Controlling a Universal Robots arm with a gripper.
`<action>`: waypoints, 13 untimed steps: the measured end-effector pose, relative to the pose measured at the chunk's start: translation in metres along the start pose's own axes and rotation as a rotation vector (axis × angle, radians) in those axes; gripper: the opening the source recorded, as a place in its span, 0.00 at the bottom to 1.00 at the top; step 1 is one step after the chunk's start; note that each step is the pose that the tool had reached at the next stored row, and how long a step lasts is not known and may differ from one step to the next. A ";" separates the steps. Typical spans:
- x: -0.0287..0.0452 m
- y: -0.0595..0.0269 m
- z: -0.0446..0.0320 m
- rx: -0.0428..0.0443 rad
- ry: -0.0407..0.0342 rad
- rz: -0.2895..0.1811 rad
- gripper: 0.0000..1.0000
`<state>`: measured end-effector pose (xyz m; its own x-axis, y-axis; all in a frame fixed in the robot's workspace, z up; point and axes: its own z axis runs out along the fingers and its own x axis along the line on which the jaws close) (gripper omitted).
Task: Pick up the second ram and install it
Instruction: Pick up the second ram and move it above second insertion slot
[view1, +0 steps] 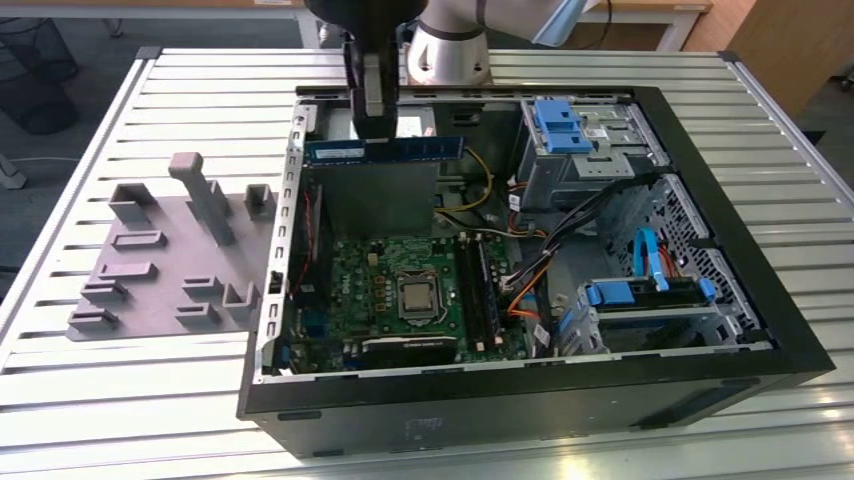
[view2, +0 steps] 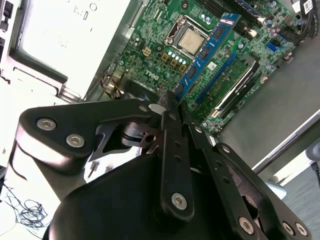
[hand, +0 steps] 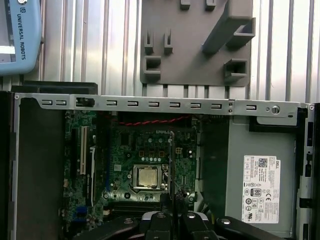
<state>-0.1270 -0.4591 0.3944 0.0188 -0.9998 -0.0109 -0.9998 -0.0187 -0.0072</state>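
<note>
The second ram (view1: 407, 150) is a long blue-green strip with a bluish label at one end. It hangs level above the back part of the open computer case (view1: 534, 400). My gripper (view1: 376, 135) comes down from above and is shut on its top edge. In the second wrist view the ram (view2: 207, 50) runs out from the gripper (view2: 169, 100) over the motherboard (view2: 160, 45). In the first wrist view the ram (hand: 170, 160) shows edge-on as a thin dark line above the gripper (hand: 170, 216). The long black memory slots (view1: 478, 290) lie beside the processor socket (view1: 418, 296), well below the ram.
A grey holder tray (view1: 167, 255) lies on the slatted table at the exterior view's left of the case. Inside the case are drive cages with blue clips (view1: 567, 125), orange and black cables (view1: 527, 285) and a power supply (hand: 260, 170). A blue strip (view2: 225, 85) sits in one slot.
</note>
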 end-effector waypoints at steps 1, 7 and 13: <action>0.0000 -0.0011 0.0000 0.0000 0.0000 0.000 0.14; 0.0002 -0.0084 0.0001 0.0000 0.0000 0.000 0.14; 0.0003 -0.0157 0.0002 0.0001 -0.0001 0.000 0.14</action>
<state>-0.1113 -0.4592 0.3944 0.0188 -0.9998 -0.0110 -0.9998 -0.0187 -0.0072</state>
